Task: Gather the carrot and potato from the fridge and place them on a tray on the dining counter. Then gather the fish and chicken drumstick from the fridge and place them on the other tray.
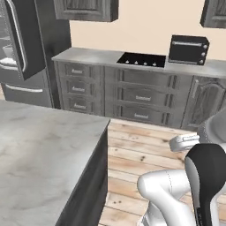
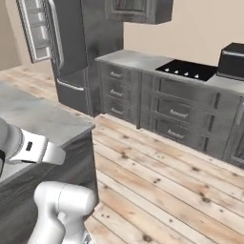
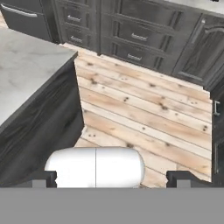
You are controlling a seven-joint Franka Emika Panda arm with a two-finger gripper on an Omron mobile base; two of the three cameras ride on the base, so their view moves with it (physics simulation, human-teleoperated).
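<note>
The tool [image 3: 111, 179] stands with its jaws spread wide and nothing between them, its two dark fingertips [image 3: 43, 178] low at 6 o'clock of the hand view, aimed down at the plank floor [image 3: 148, 113]. The fridge [image 2: 71, 52], where the vegetables should be, stands at about 10 o'clock from the arm in the left base view and about 12 o'clock in the right, one door [image 2: 38, 28] swung open; the shelves are too blurred to pick out carrot or potato. The grey table [image 1: 39, 150] lies between, at 9 o'clock. No tray can be made out on it. My judgement: the base must drive toward 10 o'clock, skirting the table's corner, before any reach.
</note>
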